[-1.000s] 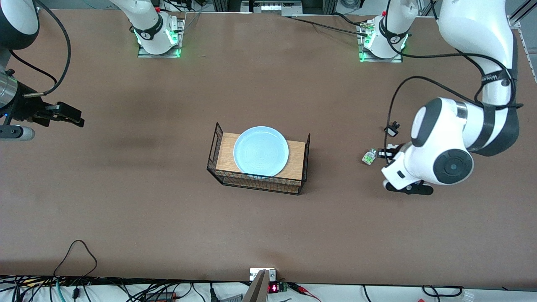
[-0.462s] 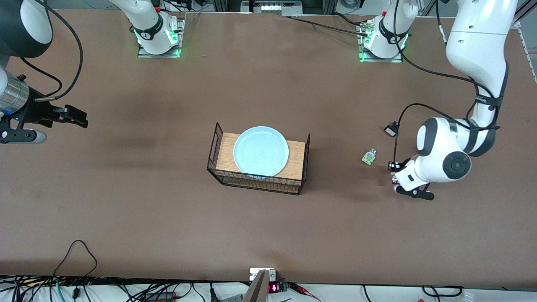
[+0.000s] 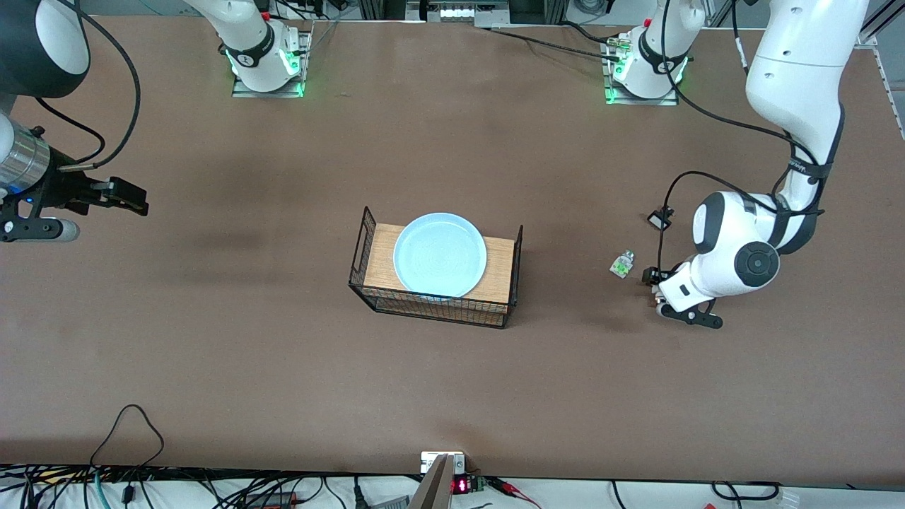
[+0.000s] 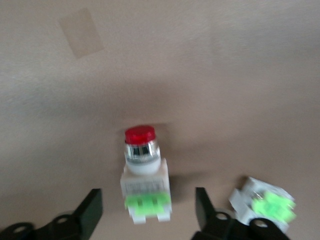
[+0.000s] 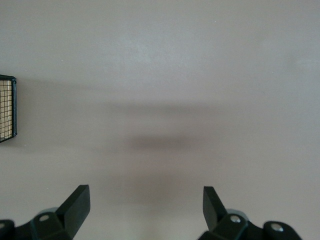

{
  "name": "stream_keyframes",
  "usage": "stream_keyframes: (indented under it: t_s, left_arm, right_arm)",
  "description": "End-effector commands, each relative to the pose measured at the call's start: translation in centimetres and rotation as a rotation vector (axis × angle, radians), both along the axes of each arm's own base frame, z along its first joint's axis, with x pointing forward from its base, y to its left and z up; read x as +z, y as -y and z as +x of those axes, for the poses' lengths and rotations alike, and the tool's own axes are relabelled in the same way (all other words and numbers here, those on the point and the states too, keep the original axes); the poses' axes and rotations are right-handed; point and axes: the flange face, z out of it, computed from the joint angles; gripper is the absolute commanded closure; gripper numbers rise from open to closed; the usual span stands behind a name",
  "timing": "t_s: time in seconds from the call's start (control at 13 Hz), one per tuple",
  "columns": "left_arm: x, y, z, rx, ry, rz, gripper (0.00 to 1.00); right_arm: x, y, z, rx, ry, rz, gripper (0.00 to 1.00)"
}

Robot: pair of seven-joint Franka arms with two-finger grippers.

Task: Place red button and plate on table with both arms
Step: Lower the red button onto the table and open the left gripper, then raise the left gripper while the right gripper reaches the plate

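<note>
Matte brown counter (image 3: 283,353) carrying a wood-topped black wire rack (image 3: 436,277).
Round pale-blue plate (image 3: 440,255) sitting on the rack; left hand (image 4: 147,212) spreading open around the tiny red-capped whitish button (image 4: 145,175); right hand (image 5: 145,205) waiting open, gripping nothing.

You see two white arms (image 3: 799,78) with black joints, black cables, black grippers, green lights at bases (image 3: 267,67).

red button (image 4: 145,175) between parted jaws, on table (image 4: 225,75)
</note>
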Motion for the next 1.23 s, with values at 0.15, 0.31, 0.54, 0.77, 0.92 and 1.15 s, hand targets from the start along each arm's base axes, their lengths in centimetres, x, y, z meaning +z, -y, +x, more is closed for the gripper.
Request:
stream_keyframes:
  t_s: [0.15, 0.31, 0.54, 0.77, 0.92, 1.15]
  left_arm:
    - [12.2, 1.2, -0.2, -0.034, -0.073, 0.030, 0.00]
    - [16.7, 1.9, -0.8, -0.036, -0.086, 0.037, 0.00]
    - [24.9, 2.1, -0.4, -0.023, -0.098, 0.045, 0.00]
    - [32.8, 2.4, -2.1, 0.063, 0.024, 0.045, 0.00]
    - [36.2, 2.6, -4.6, 0.207, 0.088, 0.069, 0.00]
    - [37.2, -0.4, -7.9, 0.235, 0.176, 0.059, 0.00]
  right_arm:
    - [0.7, -6.4, -1.0, -0.188, 0.002, -0.005, 0.00]
    - [0.7, -12.7, -2.1, -0.347, -0.017, 0.037, 0.00]
    - [0.1, -21.5, -3.7, -0.399, -0.003, 0.077, 0.00]
    - [-3.6, -30.2, -4.5, -0.496, 0.035, 0.077, 0.00]
    - [-6.0, -34.0, -4.5, -0.602, 0.045, 0.076, 0.00]
    - [-9.7, -38.9, -4.5, -0.749, 0.079, 0.099, 0.00]
